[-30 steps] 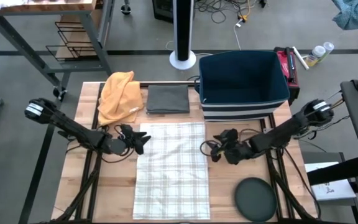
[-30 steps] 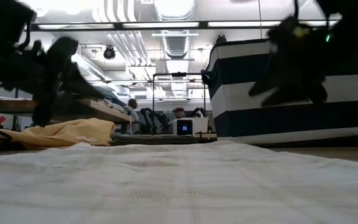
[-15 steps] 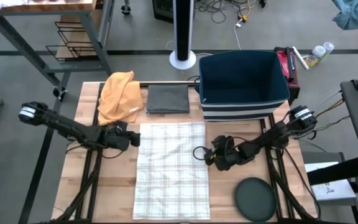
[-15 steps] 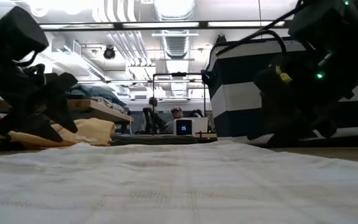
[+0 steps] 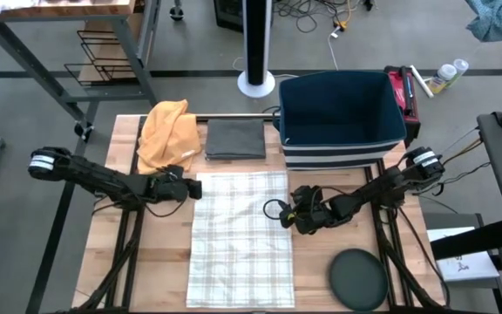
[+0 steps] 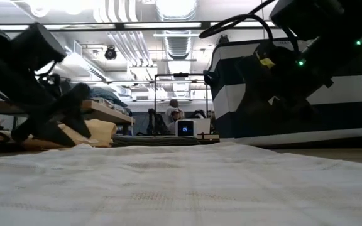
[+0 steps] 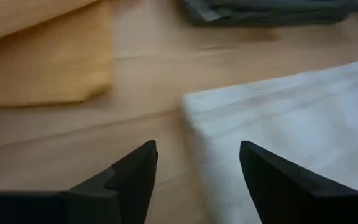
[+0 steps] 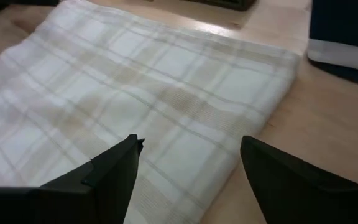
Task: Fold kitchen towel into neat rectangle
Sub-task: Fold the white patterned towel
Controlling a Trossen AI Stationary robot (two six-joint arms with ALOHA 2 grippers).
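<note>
A pale checked towel (image 5: 240,237) lies flat and unfolded down the middle of a wooden table (image 5: 155,262), running from just in front of a folded grey cloth (image 5: 234,139) to the near edge. The left gripper (image 5: 190,187) sits low at the towel's far left corner with its 2 fingers (image 7: 124,177) apart and empty, just beside an orange cloth (image 5: 167,133). The right gripper (image 5: 279,212) hovers over the towel's right edge, fingers (image 8: 114,165) apart and empty, near a navy bin (image 5: 340,115) and a dark round lid (image 5: 358,278).
</note>
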